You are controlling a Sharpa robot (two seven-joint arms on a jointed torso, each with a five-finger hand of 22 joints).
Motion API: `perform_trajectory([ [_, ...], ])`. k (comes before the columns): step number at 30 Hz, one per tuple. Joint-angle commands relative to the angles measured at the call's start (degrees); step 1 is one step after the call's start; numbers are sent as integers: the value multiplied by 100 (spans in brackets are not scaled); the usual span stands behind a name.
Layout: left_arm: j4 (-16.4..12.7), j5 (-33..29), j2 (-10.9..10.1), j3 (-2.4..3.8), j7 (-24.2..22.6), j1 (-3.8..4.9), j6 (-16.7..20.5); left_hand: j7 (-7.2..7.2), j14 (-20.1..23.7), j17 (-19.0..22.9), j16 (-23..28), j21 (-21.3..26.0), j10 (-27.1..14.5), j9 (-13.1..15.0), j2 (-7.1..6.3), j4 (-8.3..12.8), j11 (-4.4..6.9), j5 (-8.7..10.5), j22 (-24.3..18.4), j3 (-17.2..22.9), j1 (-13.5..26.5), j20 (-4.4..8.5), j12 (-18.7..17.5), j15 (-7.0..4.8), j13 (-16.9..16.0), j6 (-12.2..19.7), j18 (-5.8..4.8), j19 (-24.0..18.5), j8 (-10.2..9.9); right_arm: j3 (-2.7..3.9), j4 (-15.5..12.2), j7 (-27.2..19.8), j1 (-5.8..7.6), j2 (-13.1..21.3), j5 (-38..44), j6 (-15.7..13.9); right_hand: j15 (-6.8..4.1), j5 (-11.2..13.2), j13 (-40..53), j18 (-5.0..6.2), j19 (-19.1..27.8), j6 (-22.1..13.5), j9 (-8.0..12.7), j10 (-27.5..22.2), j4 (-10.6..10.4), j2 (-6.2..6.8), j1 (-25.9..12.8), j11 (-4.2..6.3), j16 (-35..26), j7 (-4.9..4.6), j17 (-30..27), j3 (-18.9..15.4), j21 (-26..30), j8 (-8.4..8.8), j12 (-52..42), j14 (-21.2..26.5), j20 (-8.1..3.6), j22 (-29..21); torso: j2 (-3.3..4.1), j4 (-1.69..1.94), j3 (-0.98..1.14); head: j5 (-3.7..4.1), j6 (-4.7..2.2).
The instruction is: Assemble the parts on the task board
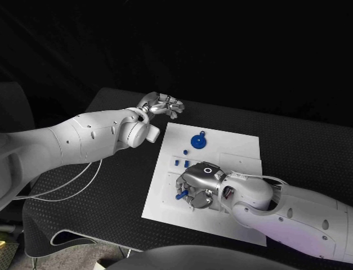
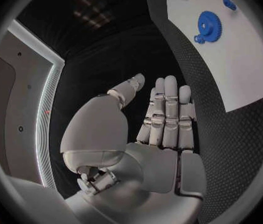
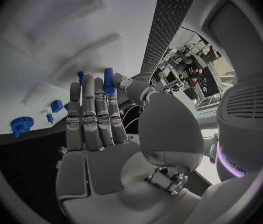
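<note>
1. My right hand [image 1: 199, 187] is hovering low over the white task board [image 1: 233, 149] in the lower middle of the head view, palm turned toward the plate.
2. In that hand I am pinching a small blue peg [image 3: 108, 80] between my thumb and a finger; in the right wrist view it is standing up just beyond my fingertips [image 3: 89, 82], against the pale board surface. The other fingers are lying straight and close together, not wrapped around anything.
3. In the head view the same blue peg [image 1: 181, 194] is peeking out at the left side of my right hand, above the lower left part of the board.
4. My left hand [image 1: 161, 104] is resting in the air above the black table [image 1: 306, 152], in the upper middle of the head view, just off the board's upper left corner and apart from it.
5. That left hand is holding nothing: in the left wrist view its fingers [image 2: 168, 109] are stretching out nearly flat and side by side, with the thumb angled away.
6. A blue gear [image 1: 198, 140] is lying on the upper part of the board, well apart from both of my hands; it is showing in the upper right of the left wrist view too [image 2: 209, 25].
7. A few small blue parts [image 1: 182, 163] are sitting on the board between the gear and my right hand.
</note>
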State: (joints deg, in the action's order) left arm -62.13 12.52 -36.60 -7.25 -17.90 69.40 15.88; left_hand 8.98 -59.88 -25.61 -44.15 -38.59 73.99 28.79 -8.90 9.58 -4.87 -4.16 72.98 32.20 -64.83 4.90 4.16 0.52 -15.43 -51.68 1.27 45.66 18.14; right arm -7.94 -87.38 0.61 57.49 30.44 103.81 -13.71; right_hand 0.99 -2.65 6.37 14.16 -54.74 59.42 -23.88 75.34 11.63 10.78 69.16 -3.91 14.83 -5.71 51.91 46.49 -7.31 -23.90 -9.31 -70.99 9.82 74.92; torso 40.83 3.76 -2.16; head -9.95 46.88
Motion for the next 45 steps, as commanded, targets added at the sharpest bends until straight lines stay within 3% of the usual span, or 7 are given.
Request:
perform_trajectory([
  [1, -19, -24, 2, 4, -44, 7, -66, -6, -17, -6, 29, 36, -53, -8, 29, -24, 6, 3, 6, -1, 45, -14, -12, 41, 8, 47, 109, 10, -1, -8, 6, 135, -9, -30, 172, 203, 3, -12, 10, 84, -57, 36, -6, 37, 25, -42, -6, 10, 30, -6, 10, 0, -24, -27, -19, -32, 0, 133, 0, -1, -3, 3, 5],
  [13, -43, -24, -3, 4, -34, 9, -65, -6, -18, -12, 33, 39, -53, -8, 26, -24, 6, 3, 8, -2, 44, -15, -11, 41, 8, 48, 109, 10, 1, -16, 32, 368, 5, -212, 685, 551, 2, -12, 13, 84, -58, 35, -9, 38, 39, -41, -9, 10, 30, -5, 14, 1, -26, -27, -17, -34, -1, 132, -1, 1, -5, 42, 20],
  [29, -61, -24, -3, 5, -25, 10, -72, -6, -18, -19, 40, 44, -54, -8, 21, -26, 5, 5, 11, -2, 44, -16, -11, 42, 8, 48, 109, 11, 4, -157, -56, 442, 87, -449, 793, 922, 0, -12, 17, 84, -57, 37, -14, 40, 54, -41, -17, 11, 29, -4, 20, 0, -30, -28, -15, -36, -1, 133, -1, -4, 0, 49, 55],
  [40, -68, -24, -12, 5, -12, 11, -79, -6, -18, -23, 44, 47, -55, -9, 19, -28, 5, 6, 13, -2, 44, -17, -11, 42, 9, 49, 109, 11, 6, -173, -21, 477, 93, -431, 785, 883, 1, -12, 19, 83, -52, 32, -16, 35, 61, -46, -29, 8, 25, -7, 23, 0, -30, -24, -9, -32, 2, 131, -1, -4, 7, 48, 50],
  [45, -69, -24, -16, 5, -18, 11, -55, -6, -17, -25, 47, 49, -56, -10, 17, -30, 4, 7, 14, -2, 46, -17, -11, 43, 9, 52, 109, 11, 5, -173, -8, 447, 98, -415, 695, 673, 6, -13, 20, 82, -41, 22, -18, 25, 45, -20, -50, 1, 15, -12, 25, 45, -24, -15, 3, -23, 7, 127, 0, -6, 11, 45, 49],
])
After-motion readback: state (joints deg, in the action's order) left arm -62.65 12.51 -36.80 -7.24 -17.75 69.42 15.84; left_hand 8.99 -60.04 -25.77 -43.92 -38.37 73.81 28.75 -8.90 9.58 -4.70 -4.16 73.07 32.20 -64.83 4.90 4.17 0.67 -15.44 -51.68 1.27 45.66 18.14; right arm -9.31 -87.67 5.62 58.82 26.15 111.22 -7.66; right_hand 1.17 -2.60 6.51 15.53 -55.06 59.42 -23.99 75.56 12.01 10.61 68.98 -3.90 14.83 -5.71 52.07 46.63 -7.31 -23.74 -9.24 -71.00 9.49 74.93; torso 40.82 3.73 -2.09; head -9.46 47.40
